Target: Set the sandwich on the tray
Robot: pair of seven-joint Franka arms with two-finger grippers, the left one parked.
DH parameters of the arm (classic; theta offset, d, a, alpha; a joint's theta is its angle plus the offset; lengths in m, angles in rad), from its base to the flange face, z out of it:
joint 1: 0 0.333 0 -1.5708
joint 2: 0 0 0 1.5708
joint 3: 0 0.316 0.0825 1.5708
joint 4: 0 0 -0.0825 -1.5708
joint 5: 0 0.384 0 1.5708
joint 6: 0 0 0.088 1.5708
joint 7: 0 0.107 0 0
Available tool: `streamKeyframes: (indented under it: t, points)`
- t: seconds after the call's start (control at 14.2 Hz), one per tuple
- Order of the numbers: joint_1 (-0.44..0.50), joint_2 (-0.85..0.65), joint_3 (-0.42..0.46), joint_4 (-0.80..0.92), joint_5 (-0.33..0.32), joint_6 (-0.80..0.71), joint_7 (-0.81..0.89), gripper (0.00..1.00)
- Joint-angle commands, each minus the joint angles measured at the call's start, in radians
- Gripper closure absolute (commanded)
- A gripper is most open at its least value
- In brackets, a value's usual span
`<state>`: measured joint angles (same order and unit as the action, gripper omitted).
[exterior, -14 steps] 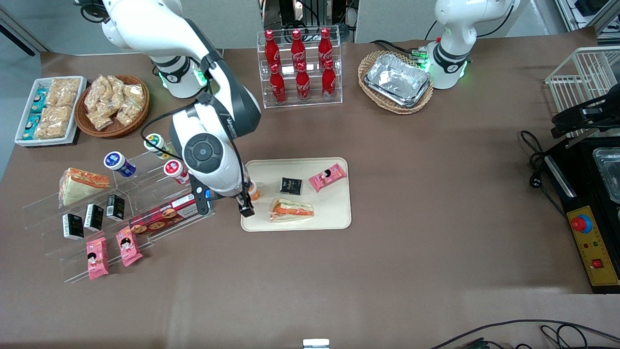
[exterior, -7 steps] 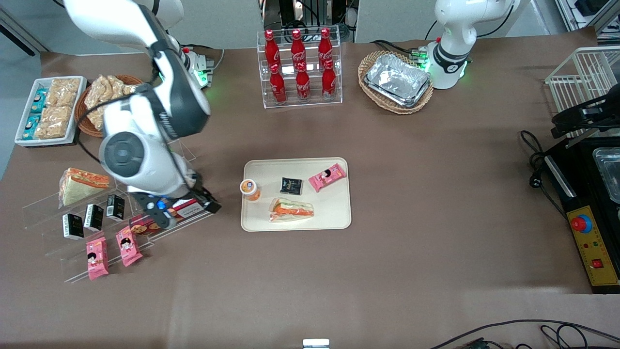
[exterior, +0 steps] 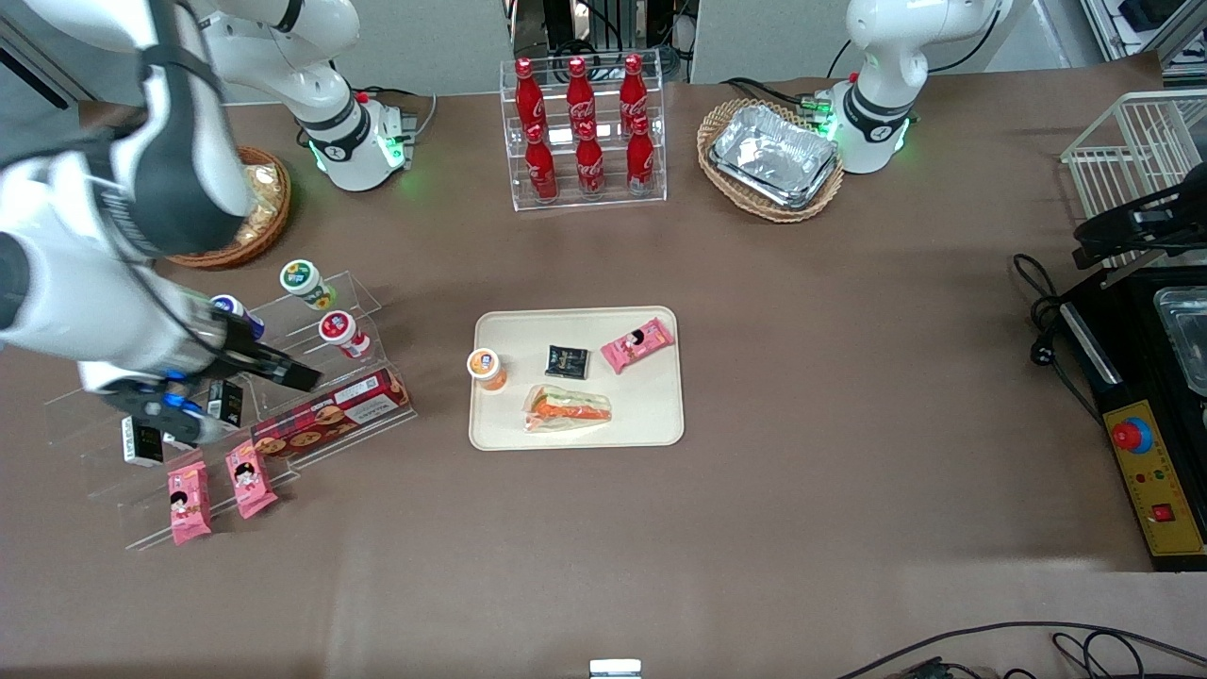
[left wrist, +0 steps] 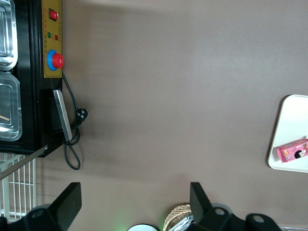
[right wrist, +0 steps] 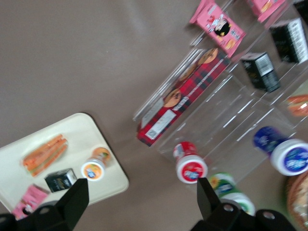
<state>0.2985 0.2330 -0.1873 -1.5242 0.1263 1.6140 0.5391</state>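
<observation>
While the gripper hangs with its fingers spread wide and nothing between them, we see it above the clear rack, well apart from the tray and toward the working arm's end of the table, at about the tray's nine o'clock in the front view.

On the rack beneath it lies a red cookie box, with a red-lidded cup, a green-lidded cup and a blue-lidded cup on the steps farther from the front camera. The arm hides part of the rack's black packets. Two pink packets lie on the step nearest the camera.

The tray sits mid-table and holds four things. The sandwich lies flat at its six o'clock, inside the rim, wrapped, with its orange and green stripe showing. At nine o'clock an orange-lidded cup stands upright at the tray's edge. A small black packet lies near the middle, just beside the sandwich but apart from it, and a pink packet lies tilted at one o'clock.

Farther from the camera we find a clear stand of red bottles at the tray's twelve o'clock, and a wicker basket holding stacked foil trays at about one o'clock. Another basket of snacks is partly hidden by the arm. Nothing stands between the gripper and the tray but part of the rack, with the cookie box, and bare table.
</observation>
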Motion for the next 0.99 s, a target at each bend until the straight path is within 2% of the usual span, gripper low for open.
streamKeyframes:
  t: [0.0,0.21,0.35,0.49,0.71,0.92]
  points:
    - [-0.162,-0.119,0.072,-0.105,0.007,-0.026,-0.245,0.0]
    - [-0.226,-0.185,0.068,-0.178,0.01,-0.017,-0.43,0.0]
    - [-0.233,-0.274,0.065,-0.262,0.003,0.006,-0.442,0.0]
    - [-0.236,-0.317,0.068,-0.303,-0.051,0.036,-0.444,0.0]
    - [-0.231,-0.38,0.069,-0.367,-0.06,0.055,-0.446,0.0]
    - [-0.226,-0.371,0.074,-0.356,-0.08,0.067,-0.498,0.0]
